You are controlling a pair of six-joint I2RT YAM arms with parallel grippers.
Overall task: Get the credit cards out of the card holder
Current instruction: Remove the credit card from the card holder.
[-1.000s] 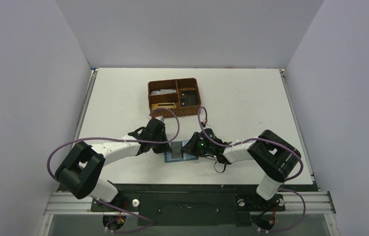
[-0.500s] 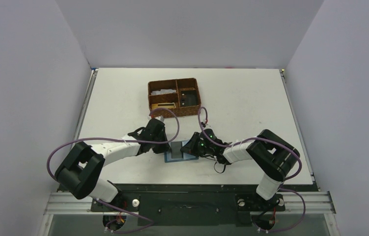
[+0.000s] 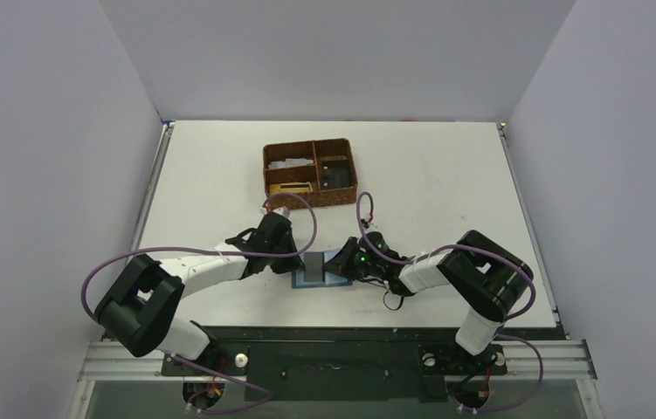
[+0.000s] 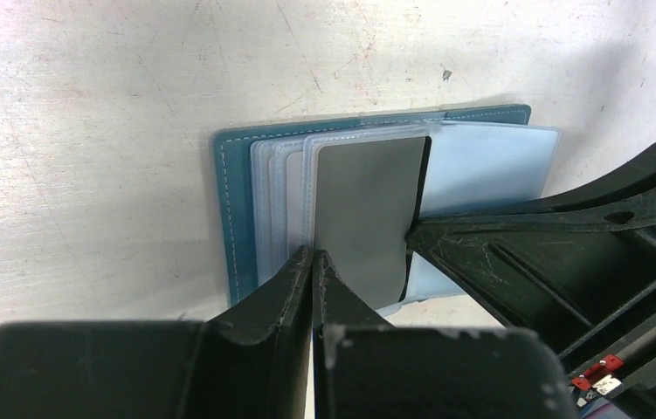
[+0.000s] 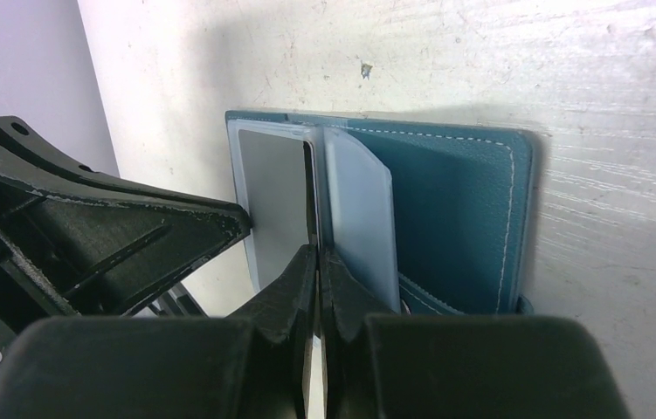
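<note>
The teal card holder (image 3: 338, 281) (image 4: 232, 209) (image 5: 455, 209) lies open on the table between both arms, its clear sleeves fanned out. A grey credit card (image 4: 368, 209) (image 5: 272, 201) (image 3: 314, 272) sits in the top sleeve. My left gripper (image 4: 313, 253) (image 3: 300, 262) is shut, its tips resting on the sleeve edges at the card's left side. From the other side my right gripper (image 5: 317, 249) (image 3: 331, 266) is shut, tips touching the card's dark edge. I cannot tell whether anything is pinched. A loose sleeve (image 5: 359, 218) stands tilted beside it.
A brown woven basket (image 3: 309, 172) with compartments and small items stands behind the holder, toward the table's far side. Grey walls close in the table on three sides. The arms' cables loop above the holder.
The right gripper's jaws have closed at the card's edge. The left gripper stays shut on the same spot.
</note>
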